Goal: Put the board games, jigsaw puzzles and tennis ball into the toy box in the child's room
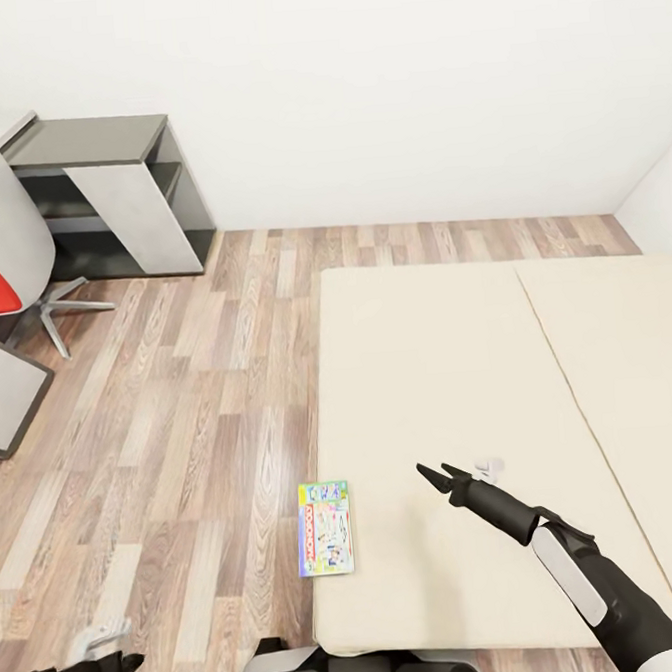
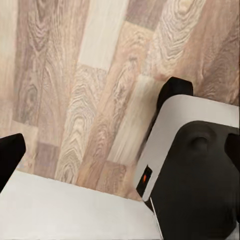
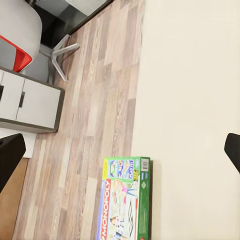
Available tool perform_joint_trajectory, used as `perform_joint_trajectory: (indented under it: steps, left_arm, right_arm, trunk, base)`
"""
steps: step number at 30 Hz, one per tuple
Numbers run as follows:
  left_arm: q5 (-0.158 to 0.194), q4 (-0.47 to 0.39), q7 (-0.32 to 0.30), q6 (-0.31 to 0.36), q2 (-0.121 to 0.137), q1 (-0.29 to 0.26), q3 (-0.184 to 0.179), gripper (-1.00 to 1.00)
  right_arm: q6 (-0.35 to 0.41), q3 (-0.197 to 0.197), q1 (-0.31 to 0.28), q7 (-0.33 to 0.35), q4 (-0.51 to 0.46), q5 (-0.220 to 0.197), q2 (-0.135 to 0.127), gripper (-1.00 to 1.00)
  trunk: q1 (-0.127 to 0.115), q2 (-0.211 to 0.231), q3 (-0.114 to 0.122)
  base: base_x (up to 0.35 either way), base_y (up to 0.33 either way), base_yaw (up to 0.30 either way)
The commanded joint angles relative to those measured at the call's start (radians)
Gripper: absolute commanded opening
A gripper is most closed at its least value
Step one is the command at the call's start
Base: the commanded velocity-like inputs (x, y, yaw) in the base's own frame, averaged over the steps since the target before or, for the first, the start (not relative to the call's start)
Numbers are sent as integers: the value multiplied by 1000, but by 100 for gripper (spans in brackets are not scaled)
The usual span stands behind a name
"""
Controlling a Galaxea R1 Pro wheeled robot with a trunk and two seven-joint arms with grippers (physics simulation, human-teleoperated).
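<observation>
A green-edged board game [image 1: 325, 528] is seen at the bed [image 1: 460, 387] edge, lower centre; the right tool [image 1: 433, 473] is released; the left tool [image 1: 97, 648] cannot be judged.

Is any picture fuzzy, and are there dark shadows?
Head view: soft even light, a faint shadow beside the green-edged flat game box on the beige bed. Right wrist view: the box's MONOPOLY lettering reads clearly. Left wrist view: the wood-plank floor looks sharp.
</observation>
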Motion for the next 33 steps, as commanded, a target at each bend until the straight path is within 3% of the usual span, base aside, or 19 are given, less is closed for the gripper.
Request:
perform_joint_trajectory:
  steps: [1, 2, 6, 9, 11, 15, 21, 27, 33]
  left_arm:
    - [-7, 59, 72, -57, -5, -1, 8, 100]
    - [-8, 114, 141, -118, -9, -1, 8, 100]
    - [-8, 262, 308, -274, -19, 1, 6, 100]
    - [-4, 365, 374, -352, -25, 12, 6, 100]
    - [-3, 420, 399, -385, -59, 38, 7, 100]
    - [-5, 458, 424, -423, -230, 140, 7, 100]
    - [-8, 471, 423, -424, -243, 136, 4, 100]
    - [-7, 471, 422, -424, -264, 136, 5, 100]
    - [-7, 470, 422, -424, -267, 137, 5, 100]
  right_arm:
    - [8, 1, 0, 1, 0, -10, -1, 100]
    - [8, 1, -1, 1, 0, -10, -1, 100]
    - [8, 1, -1, 1, 2, -9, -1, 100]
    - [7, 0, -1, 1, 2, -9, -1, 100]
    - [7, 0, -1, 1, 2, -10, -2, 100]
    - [5, -7, 0, 1, 2, -12, -3, 100]
    - [32, -14, -24, 24, -32, -10, 10, 100]
    - [65, -7, -20, 53, -65, -8, 43, 100]
    - [99, -8, -19, 87, -91, -7, 49, 100]
  trunk:
    - [1, -2, 1]
    - [1, -2, 2]
    - [1, -2, 8]
    - [1, -2, 9]
    - [1, -2, 10]
    - [1, -2, 10]
    - [1, -2, 10]
    - [1, -2, 10]
    - [1, -2, 10]
  base:
    - [0, 0, 0]
    - [0, 0, 0]
    - [0, 0, 0]
    - [0, 0, 0]
    - [0, 0, 0]
    - [0, 0, 0]
    - [0, 0, 0]
    - [0, 0, 0]
    - [0, 0, 0]
